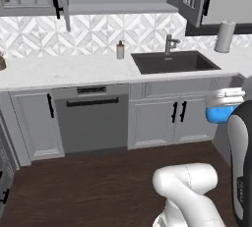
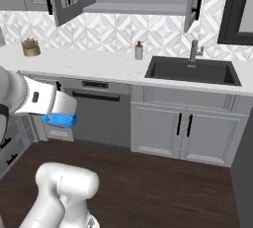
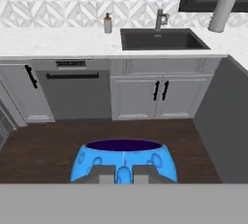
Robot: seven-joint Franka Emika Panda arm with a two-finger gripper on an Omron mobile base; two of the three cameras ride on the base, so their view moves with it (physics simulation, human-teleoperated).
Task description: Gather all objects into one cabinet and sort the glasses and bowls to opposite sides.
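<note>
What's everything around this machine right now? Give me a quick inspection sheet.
Surface: white countertop with a dark sink; dark wood floor below.
Job's things: small blue bowl held in the air above the floor; upper cabinet stands open, its shelf bare where it shows.
Clutter: soap dispenser, paper towel roll, small potted plant.
Grippers: gripper shut on the nub on the blue bowl's side.
Cables: nothing seen.
Surroundings: dishwasher, lower cabinet doors, patterned tile wall.

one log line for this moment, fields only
end effector: shut on blue bowl | bowl: held over floor, facing sink | upper cabinet: doors open
</note>
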